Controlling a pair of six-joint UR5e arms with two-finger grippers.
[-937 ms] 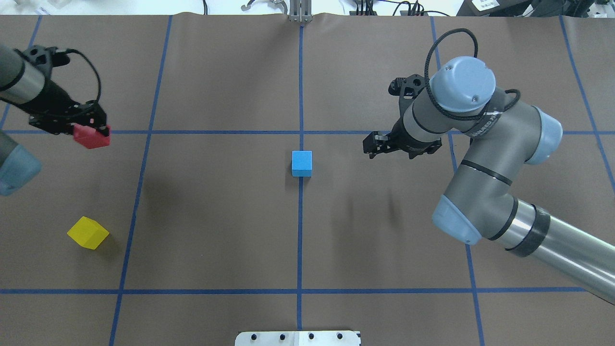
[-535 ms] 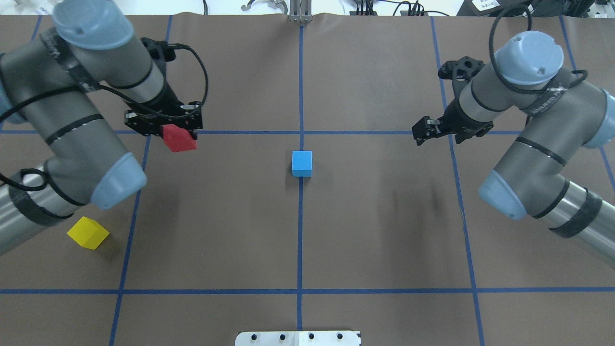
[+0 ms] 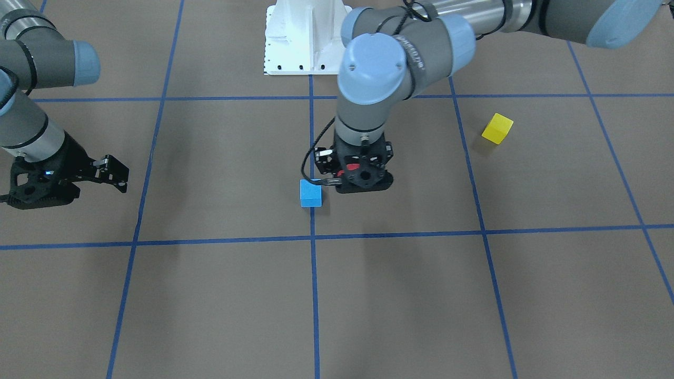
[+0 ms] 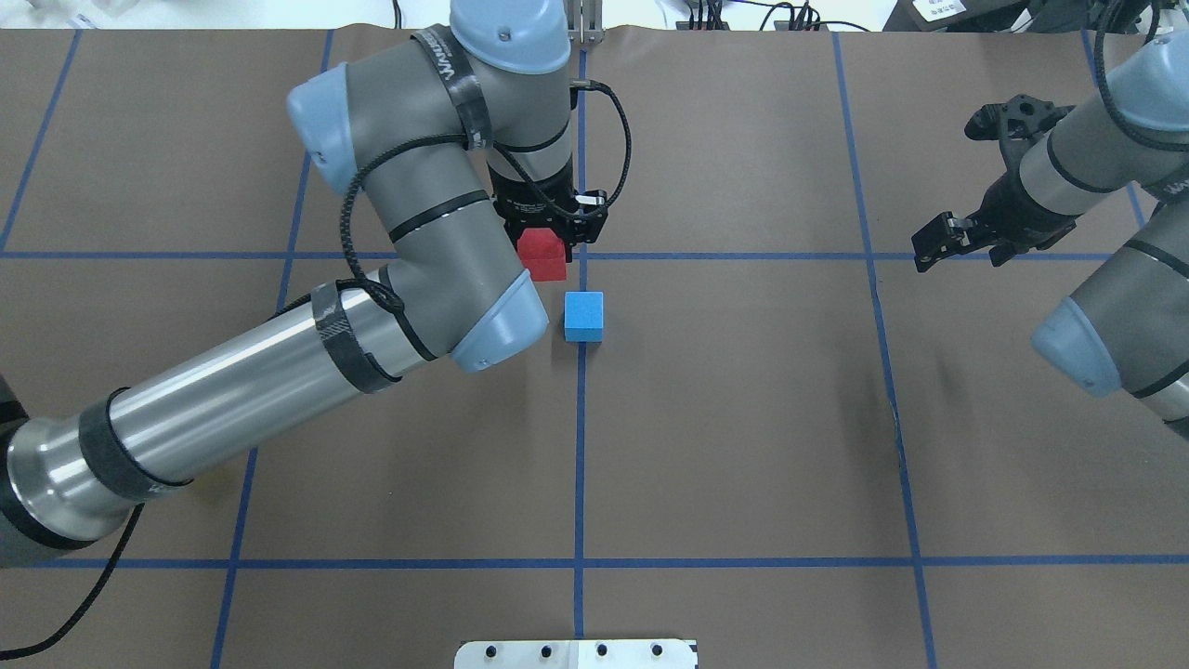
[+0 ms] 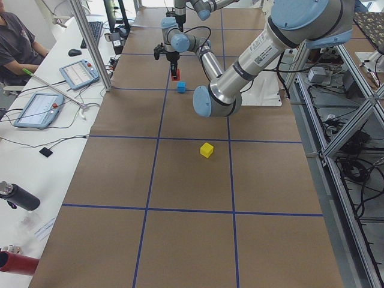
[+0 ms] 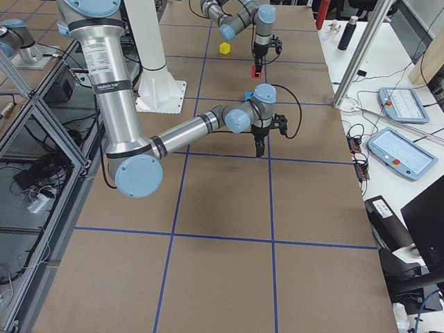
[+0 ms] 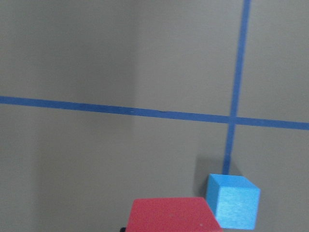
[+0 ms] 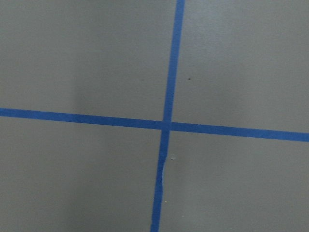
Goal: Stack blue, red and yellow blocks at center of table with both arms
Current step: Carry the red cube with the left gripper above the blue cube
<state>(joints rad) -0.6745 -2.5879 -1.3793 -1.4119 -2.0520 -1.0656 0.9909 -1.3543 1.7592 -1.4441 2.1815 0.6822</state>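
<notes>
The red block is pinched between the fingers of the left gripper. Its faces are roughly square to the tape lines, and as a cube it shows no long axis. The blue block sits just beside it, apart, square on the centre line. The yellow block lies well away, turned diagonally. The right gripper is spread and empty, far off. Lettering on the left arm cannot be read.
</notes>
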